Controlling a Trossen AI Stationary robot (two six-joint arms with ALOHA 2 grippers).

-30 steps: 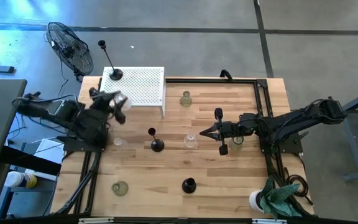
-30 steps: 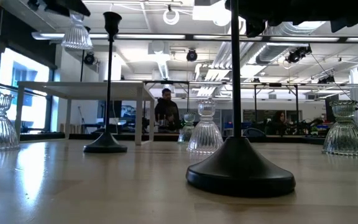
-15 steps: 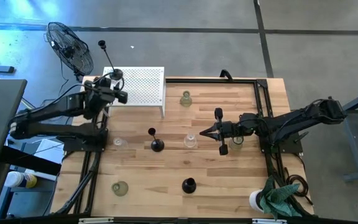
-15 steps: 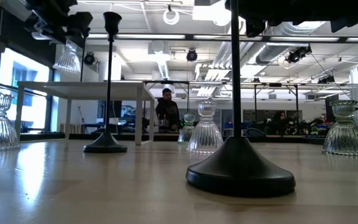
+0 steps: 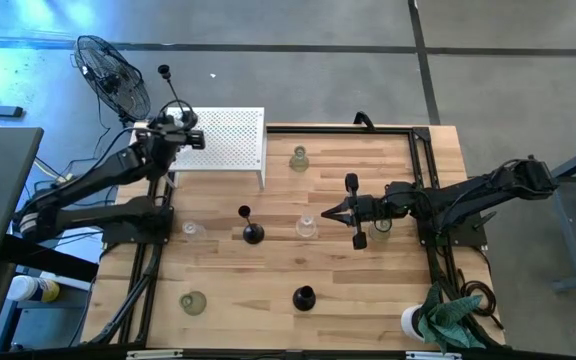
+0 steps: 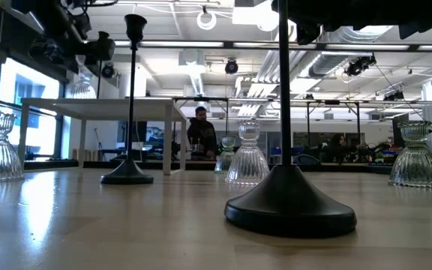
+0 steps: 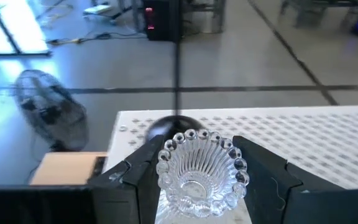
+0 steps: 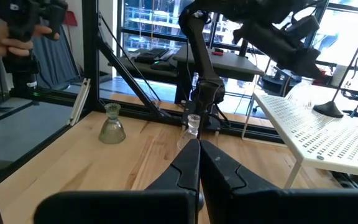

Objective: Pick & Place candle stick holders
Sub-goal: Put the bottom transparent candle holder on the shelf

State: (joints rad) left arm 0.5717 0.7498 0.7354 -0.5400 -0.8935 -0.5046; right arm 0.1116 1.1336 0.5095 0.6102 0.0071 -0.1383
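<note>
I am carrying my left gripper (image 5: 180, 128) farther over the white perforated shelf (image 5: 230, 140) than half a second ago, when it was hanging off the shelf's near-left corner; my right arm and everything on the wooden table (image 5: 278, 275) are staying put. My left fingers (image 7: 135, 177) are pressing both sides of a ribbed clear glass holder (image 7: 202, 169), held above the shelf beside the black holder (image 5: 184, 118) already standing there.

My right gripper (image 5: 334, 213), its fingers pressed together on nothing, is resting high over mid-table, its tip just beside a clear glass holder (image 5: 307, 226).

I am counting three black holders: one on the shelf, one (image 5: 252, 231) at table centre, one (image 5: 303, 296) nearer the front edge. Glass holders in the overhead view are numbering five besides the one I hold: (image 5: 298, 157) near the back, (image 5: 191, 229) at left, (image 5: 193, 302) at front left, (image 5: 380, 226) under my right arm, and the central one.
</note>
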